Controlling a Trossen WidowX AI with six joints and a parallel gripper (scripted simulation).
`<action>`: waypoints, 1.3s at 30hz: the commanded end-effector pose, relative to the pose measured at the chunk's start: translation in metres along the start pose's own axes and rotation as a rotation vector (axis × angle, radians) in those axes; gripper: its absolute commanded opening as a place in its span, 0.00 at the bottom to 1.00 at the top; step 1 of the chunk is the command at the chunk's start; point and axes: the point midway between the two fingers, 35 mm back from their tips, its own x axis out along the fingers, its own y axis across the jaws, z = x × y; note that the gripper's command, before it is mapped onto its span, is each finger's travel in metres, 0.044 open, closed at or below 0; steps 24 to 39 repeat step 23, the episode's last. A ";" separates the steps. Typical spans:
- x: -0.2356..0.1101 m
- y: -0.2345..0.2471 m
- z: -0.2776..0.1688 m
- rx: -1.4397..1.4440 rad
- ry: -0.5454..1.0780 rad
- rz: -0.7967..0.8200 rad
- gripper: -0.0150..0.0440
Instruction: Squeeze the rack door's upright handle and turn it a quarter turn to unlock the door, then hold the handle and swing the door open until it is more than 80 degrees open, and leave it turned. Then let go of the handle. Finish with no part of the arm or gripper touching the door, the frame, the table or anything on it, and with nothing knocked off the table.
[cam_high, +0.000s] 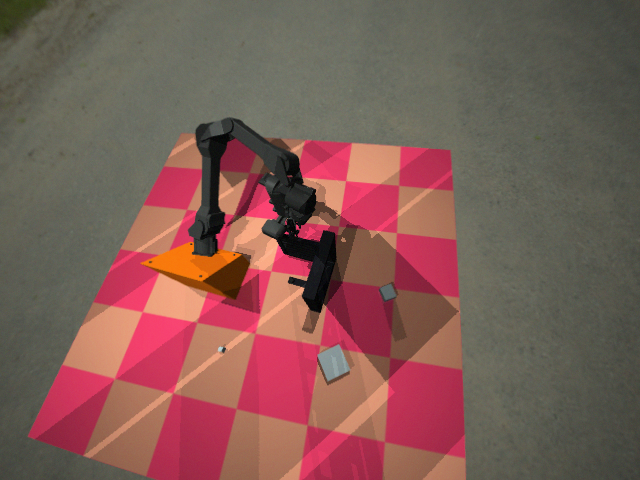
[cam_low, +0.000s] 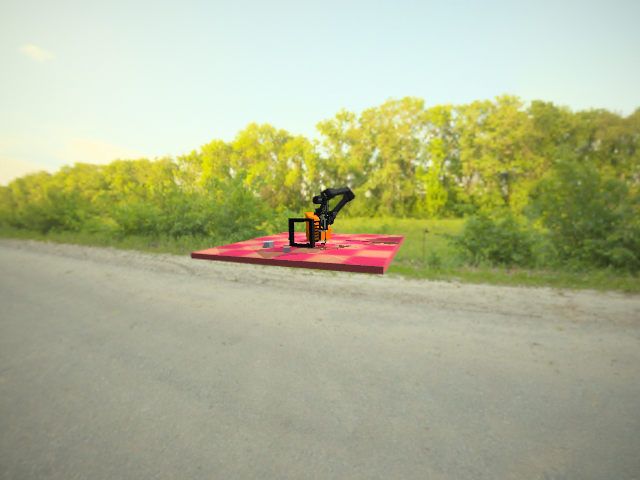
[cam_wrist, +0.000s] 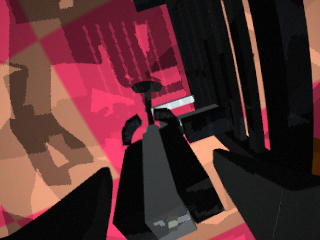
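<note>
And there it is, the gripper (cam_high: 292, 228) (cam_low: 324, 236) (cam_wrist: 163, 166) spread loose around the handle (cam_wrist: 159, 182), which looks rigid, best pinched mid-height, while the door (cam_high: 301, 248) (cam_low: 317, 230) (cam_wrist: 200, 65) probably swings lightly.

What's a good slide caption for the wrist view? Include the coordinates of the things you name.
Open gripper fingers on either side of the rack door's handle (cam_wrist: 162, 185).

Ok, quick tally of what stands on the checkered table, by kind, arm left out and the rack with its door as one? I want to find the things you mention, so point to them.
Grey blocks (cam_high: 333, 363) (cam_high: 388, 292) (cam_low: 268, 244) (cam_low: 286, 249): 2
Tiny pale piece (cam_high: 221, 349): 1
Black rack (cam_high: 318, 281) (cam_low: 301, 220) (cam_wrist: 290, 90): 1
Orange base (cam_high: 206, 264) (cam_low: 309, 223) (cam_wrist: 316, 160): 1
Total: 5
</note>
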 end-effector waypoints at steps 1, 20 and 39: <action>-0.007 0.000 0.000 -0.002 -0.011 -0.004 0.76; -0.041 0.000 0.000 0.010 -0.065 -0.010 0.76; -0.047 0.000 -0.001 0.012 -0.073 -0.011 0.76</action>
